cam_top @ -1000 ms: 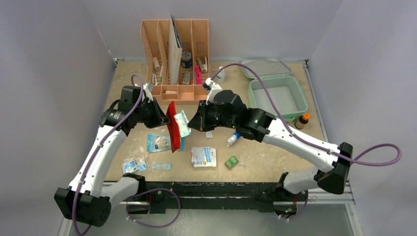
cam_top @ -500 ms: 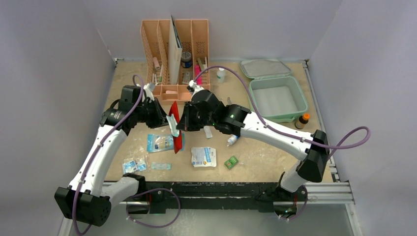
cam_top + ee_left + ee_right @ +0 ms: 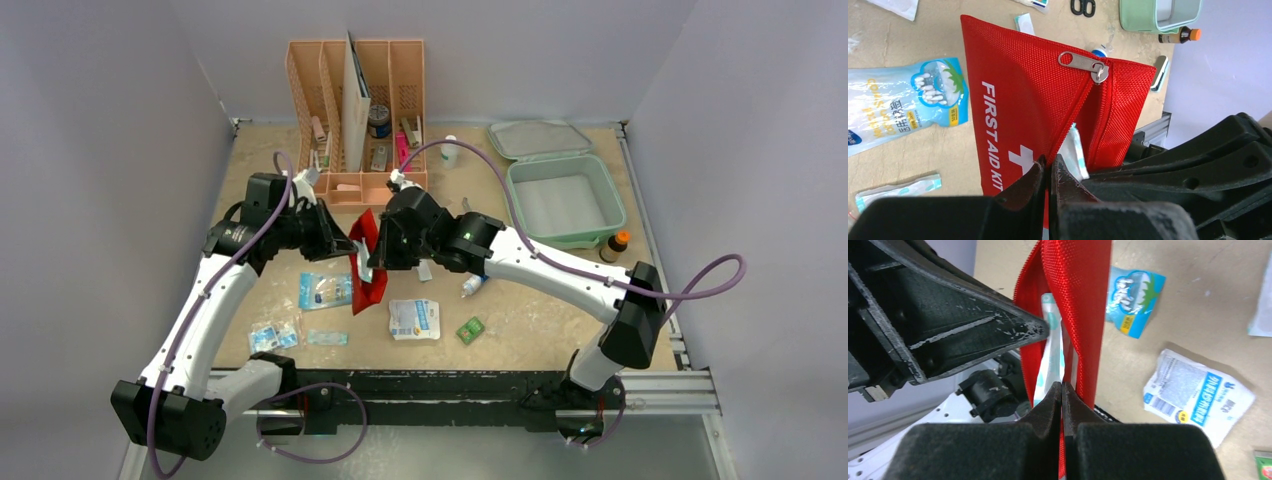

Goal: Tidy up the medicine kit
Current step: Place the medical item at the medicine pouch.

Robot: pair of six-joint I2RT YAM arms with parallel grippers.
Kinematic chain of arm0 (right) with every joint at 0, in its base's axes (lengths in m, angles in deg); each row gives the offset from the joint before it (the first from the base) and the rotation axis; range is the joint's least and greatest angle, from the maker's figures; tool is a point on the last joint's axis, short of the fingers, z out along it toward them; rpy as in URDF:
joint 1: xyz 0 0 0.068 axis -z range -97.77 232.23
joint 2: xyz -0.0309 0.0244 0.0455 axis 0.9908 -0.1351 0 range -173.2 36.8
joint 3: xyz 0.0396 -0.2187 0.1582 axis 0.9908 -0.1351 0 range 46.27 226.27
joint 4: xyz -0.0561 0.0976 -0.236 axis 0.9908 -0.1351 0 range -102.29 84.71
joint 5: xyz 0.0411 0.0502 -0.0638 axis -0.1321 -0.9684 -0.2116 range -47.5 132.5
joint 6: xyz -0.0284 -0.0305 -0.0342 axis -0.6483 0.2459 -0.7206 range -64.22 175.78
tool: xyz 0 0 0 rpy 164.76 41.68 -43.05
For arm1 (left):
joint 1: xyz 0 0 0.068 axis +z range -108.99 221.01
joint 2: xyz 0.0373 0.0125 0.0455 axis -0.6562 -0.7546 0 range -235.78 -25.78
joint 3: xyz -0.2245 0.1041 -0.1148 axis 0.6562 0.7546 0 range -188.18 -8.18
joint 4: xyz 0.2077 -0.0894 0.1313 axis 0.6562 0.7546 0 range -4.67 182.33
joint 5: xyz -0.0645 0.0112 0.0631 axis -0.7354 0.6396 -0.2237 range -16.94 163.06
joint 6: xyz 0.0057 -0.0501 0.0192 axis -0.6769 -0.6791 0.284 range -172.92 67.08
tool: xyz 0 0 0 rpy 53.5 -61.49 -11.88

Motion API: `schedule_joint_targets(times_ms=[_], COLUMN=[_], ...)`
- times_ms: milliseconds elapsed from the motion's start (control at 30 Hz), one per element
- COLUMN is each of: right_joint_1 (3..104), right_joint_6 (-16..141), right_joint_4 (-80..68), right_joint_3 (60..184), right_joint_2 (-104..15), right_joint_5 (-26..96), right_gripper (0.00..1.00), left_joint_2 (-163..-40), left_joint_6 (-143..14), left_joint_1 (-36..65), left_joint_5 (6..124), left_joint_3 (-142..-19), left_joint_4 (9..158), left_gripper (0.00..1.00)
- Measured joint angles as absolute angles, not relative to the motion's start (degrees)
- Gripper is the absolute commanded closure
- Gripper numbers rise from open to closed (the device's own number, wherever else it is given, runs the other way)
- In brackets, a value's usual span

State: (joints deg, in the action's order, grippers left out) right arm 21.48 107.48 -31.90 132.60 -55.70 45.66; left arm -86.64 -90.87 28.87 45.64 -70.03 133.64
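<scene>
From my screens: red pouch [image 3: 1028,95], coarse woven cloth, matt; its zip pull [image 3: 1083,62] bright metal. The sachet [image 3: 1050,340] in its mouth and the swab packet [image 3: 903,105] look like glossy film. I read the bench [image 3: 938,150] as pale, matt, scuffed board. The fingers [image 3: 998,450] of the right hand [image 3: 1062,386]: grainy matt black plastic.

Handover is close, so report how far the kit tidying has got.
Done: little; the green case sits open and empty. In hand: the left gripper pinches the red pouch at its opening, while the right gripper holds one packet in its mouth. Left: the swab bag, white packet, green pack, dropper bottle and brown bottle, among others, lie loose on the table.
</scene>
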Motion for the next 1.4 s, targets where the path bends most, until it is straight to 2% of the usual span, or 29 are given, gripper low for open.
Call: schedule_joint_targets(times_ms=[200, 267, 400, 500, 1067, 1400], right_joint_1=[21.48, 21.48, 21.48, 21.48, 21.57, 26.47], right_joint_6=[110.06, 110.43, 110.63, 110.48, 103.79, 96.47], right_joint_4=[-29.37, -29.39, -30.20, -31.97, -32.47, -33.48], right_joint_3=[131.98, 131.98, 132.01, 132.23, 133.58, 128.60], right_joint_2=[-55.79, -55.79, -55.81, -55.81, -51.73, -43.57], right_joint_5=[44.43, 44.72, 46.12, 47.17, 40.15, 51.41], right_gripper=[1.00, 0.95, 0.81, 0.76, 0.69, 0.63], left_joint_2=[-86.64, -86.64, -86.62, -86.42, -85.07, -84.50], left_joint_6=[-91.33, -91.33, -91.35, -91.31, -88.58, -85.12], left_joint_1=[28.87, 28.87, 28.87, 28.87, 28.87, 28.87], left_joint_5=[44.46, 44.46, 44.55, 45.12, 53.79, 56.16], left_joint_3=[-70.05, -70.05, -70.05, -70.05, -70.05, -70.05], left_joint_4=[132.59, 132.53, 132.57, 132.79, 134.60, 135.08], left_gripper=[1.00, 1.00, 1.00, 1.00, 1.00, 1.00])
